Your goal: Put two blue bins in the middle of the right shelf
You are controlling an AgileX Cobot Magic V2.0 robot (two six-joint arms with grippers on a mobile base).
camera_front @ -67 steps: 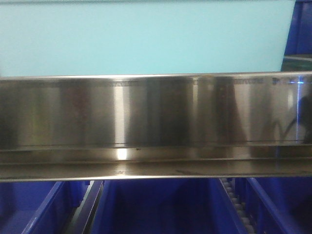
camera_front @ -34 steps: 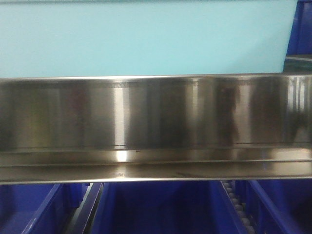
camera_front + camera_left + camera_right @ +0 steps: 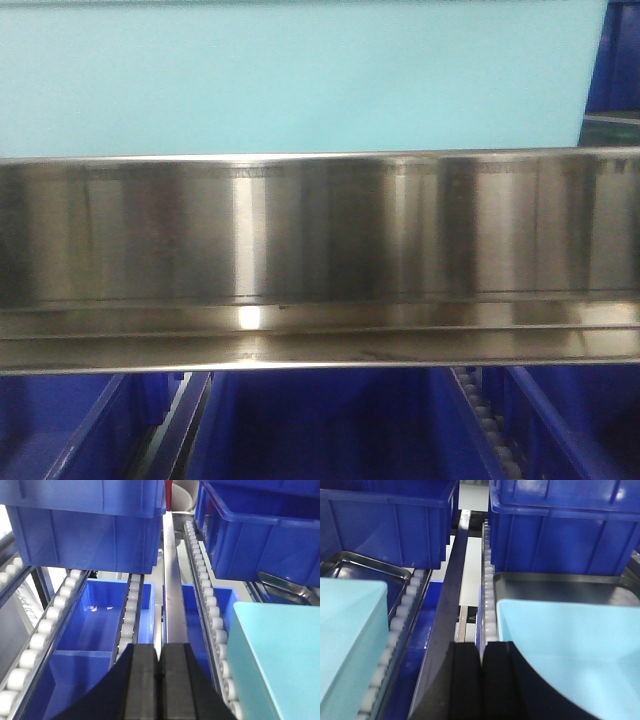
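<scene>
A pale cyan blue bin (image 3: 300,80) fills the top of the front view, its plain side rising just above the shiny steel front rail of the right shelf middle (image 3: 320,240). In the right wrist view one pale cyan bin (image 3: 350,640) lies at the left and another (image 3: 570,635) at the right, on roller tracks. My right gripper (image 3: 481,647) is shut and empty between them. My left gripper (image 3: 160,650) is shut and empty too, with a pale cyan bin (image 3: 275,660) to its right.
Dark royal-blue bins (image 3: 85,525) (image 3: 560,530) sit on the tier above and further along, and more (image 3: 330,430) below the rail. White roller tracks (image 3: 205,590) and a steel divider (image 3: 172,580) run lengthwise. A metal tray (image 3: 560,582) lies beyond the right cyan bin.
Only the reflections at the right end of the steel rail have shifted: a dark shape there has gone. The bin and rail stay where they were.
</scene>
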